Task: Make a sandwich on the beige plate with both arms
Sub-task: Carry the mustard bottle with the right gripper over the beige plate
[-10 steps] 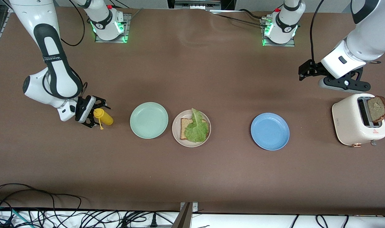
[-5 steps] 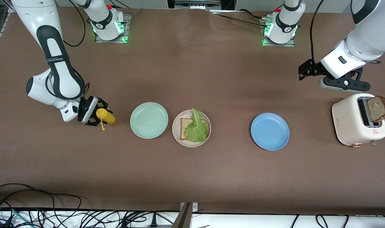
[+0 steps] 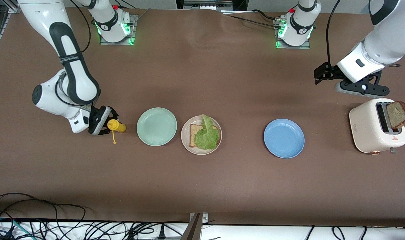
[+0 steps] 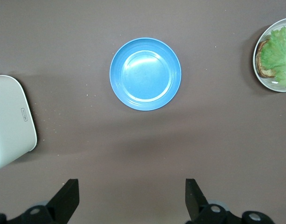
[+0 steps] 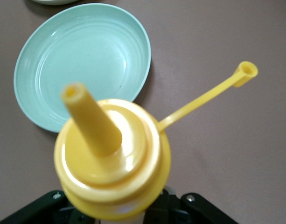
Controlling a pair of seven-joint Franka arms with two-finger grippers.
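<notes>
The sandwich (image 3: 204, 135) is half built: one bread slice with a ruffled lettuce leaf (image 3: 207, 135) on top lies on the beige plate (image 3: 186, 143), midway along the desk between the mint green plate (image 3: 156, 126) and the blue plate (image 3: 284, 138). The second slice (image 3: 397, 114) stands in the toaster (image 3: 369, 131) at the left arm's end of the desk.

Over the last second the right pincer (image 3: 104, 124) has drawn its fingers in on the yellow squeeze bottle (image 3: 116, 125) and carried it closer to the mint green plate; a second ago they were spread beside it. The right wrist view shows the bottle (image 5: 112, 161) gripped, nozzle uncapped, its tethered cap (image 5: 246, 70) dangling free. My reading is that sauce goes on the lettuce next, so the bottle must travel over the mint plate to the beige one.

The left pincer (image 3: 350, 81) has not moved: spread wide and empty, it waits high up and off to the side of the toaster, well placed to take the slice afterwards.
</notes>
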